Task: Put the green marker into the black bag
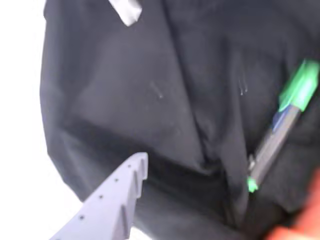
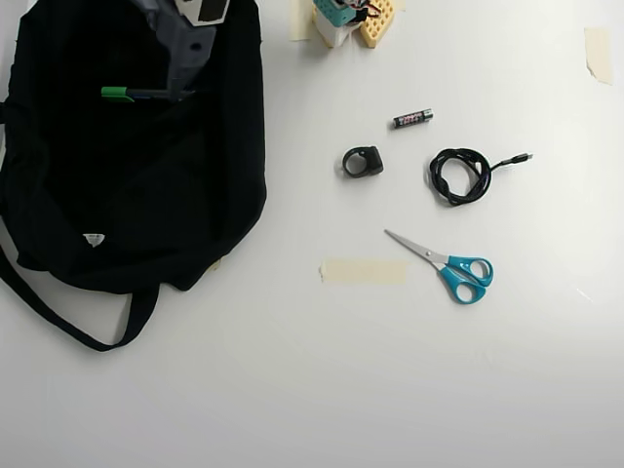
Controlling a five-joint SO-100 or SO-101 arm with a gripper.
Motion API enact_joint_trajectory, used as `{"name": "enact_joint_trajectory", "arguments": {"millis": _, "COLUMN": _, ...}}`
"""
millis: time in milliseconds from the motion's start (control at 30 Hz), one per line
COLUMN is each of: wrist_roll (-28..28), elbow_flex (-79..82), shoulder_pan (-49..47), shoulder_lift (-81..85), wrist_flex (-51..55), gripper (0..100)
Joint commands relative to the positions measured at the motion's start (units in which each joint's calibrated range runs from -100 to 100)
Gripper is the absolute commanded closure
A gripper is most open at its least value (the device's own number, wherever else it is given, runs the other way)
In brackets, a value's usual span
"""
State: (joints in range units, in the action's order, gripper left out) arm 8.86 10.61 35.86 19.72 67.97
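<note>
Lying on black bag (image 1: 125, 100), green marker (image 1: 282, 125) beside open-jawed gripper (image 1: 220, 200).

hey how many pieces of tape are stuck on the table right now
3: one tape strip left of the scissors, one at the top right edge, one at top centre. The black bag may hide others.

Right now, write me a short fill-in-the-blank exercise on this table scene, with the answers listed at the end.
1. The green marker lies on the black ____.
2. In the overhead view, the scissors have ____ handles.
3. In the overhead view, the AAA battery lies above the coiled black ____.
4. A strip of masking ____ lies on the table left of the scissors in the overhead view.

Missing words: bag; blue; cable; tape.
</note>
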Motion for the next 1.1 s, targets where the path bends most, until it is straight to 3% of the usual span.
{"name": "enact_joint_trajectory", "arguments": {"millis": 0, "wrist_roll": 0.15, "elbow_flex": -1.99, "shoulder_pan": -2.72, "shoulder_lift": 9.41, "wrist_flex": 2.75, "gripper": 97}}
{"name": "enact_joint_trajectory", "arguments": {"millis": 200, "wrist_roll": -1.84, "elbow_flex": 2.15, "shoulder_pan": -17.23, "shoulder_lift": 16.22, "wrist_flex": 2.75, "gripper": 98}}
{"name": "enact_joint_trajectory", "arguments": {"millis": 367, "wrist_roll": -2.36, "elbow_flex": 8.79, "shoulder_pan": -21.50, "shoulder_lift": 22.19, "wrist_flex": 2.75, "gripper": 98}}
{"name": "enact_joint_trajectory", "arguments": {"millis": 433, "wrist_roll": -7.76, "elbow_flex": 10.86, "shoulder_pan": -23.44, "shoulder_lift": 22.61, "wrist_flex": 2.75, "gripper": 98}}
{"name": "enact_joint_trajectory", "arguments": {"millis": 500, "wrist_roll": -9.81, "elbow_flex": 12.30, "shoulder_pan": -26.21, "shoulder_lift": 23.02, "wrist_flex": 2.83, "gripper": 98}}
{"name": "enact_joint_trajectory", "arguments": {"millis": 1067, "wrist_roll": -8.50, "elbow_flex": 42.94, "shoulder_pan": -38.03, "shoulder_lift": 40.86, "wrist_flex": 0.08, "gripper": 98}}
